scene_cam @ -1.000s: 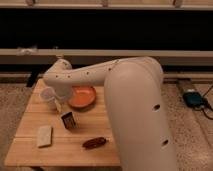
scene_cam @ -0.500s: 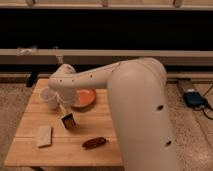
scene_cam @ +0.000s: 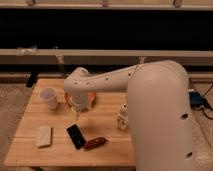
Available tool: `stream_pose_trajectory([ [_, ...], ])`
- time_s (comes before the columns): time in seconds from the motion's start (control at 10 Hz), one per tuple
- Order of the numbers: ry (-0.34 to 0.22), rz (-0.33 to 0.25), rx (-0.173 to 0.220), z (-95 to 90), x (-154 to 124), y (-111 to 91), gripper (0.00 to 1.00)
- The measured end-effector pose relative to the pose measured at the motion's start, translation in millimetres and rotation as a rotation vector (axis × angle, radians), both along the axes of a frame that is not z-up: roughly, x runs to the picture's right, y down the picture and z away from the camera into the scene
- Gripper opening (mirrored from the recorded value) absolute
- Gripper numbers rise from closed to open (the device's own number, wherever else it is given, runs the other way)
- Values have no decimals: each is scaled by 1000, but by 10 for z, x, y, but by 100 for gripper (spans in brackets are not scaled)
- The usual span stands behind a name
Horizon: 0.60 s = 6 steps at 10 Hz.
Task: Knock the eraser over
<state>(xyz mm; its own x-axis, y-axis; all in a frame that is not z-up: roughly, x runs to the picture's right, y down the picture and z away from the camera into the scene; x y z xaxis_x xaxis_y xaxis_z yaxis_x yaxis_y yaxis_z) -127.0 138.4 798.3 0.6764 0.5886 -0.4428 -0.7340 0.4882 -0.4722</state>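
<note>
The eraser [scene_cam: 76, 136] is a small black block with a reddish edge. It lies flat on the wooden table [scene_cam: 110, 150], front centre-left, next to the sausage-shaped object. My gripper [scene_cam: 76, 112] hangs from the big white arm just behind and above the eraser, in front of the orange bowl [scene_cam: 92, 98]. It is apart from the eraser.
A white cup [scene_cam: 49, 97] stands at the left. A pale beige pad [scene_cam: 44, 136] lies at the front left. A reddish-brown sausage-shaped object [scene_cam: 95, 143] lies right of the eraser. A small white bottle [scene_cam: 122, 118] stands mid-table. The arm covers the table's right side.
The eraser stood upright under the gripper before. It now lies flat, nearer the front edge. The arm has swung forward and right over the bowl.
</note>
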Motion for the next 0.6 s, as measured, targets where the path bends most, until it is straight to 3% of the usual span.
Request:
stream_pose_trajectory([
  [0.3,-26,50,4,-4,89,-72,65],
  [0.6,-34,52,3,-8,83,-73,65],
])
